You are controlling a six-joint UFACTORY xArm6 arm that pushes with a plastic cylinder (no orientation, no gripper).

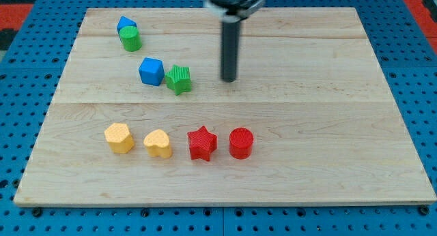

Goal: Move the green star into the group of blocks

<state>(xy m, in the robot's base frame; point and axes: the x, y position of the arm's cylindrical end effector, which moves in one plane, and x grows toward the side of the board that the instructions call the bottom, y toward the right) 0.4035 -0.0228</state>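
The green star [179,79] lies on the wooden board [328,127], left of centre, touching or nearly touching a blue cube [151,71] on its left. My tip [229,80] stands to the right of the green star, apart from it by a short gap. Along the lower part of the board a row of blocks lies: a yellow block [119,138], a yellow heart [158,144], a red star [202,143] and a red cylinder [241,142].
A small blue block [125,24] and a green cylinder [130,39] sit together near the view's top left. A blue perforated surface [420,72] surrounds the board.
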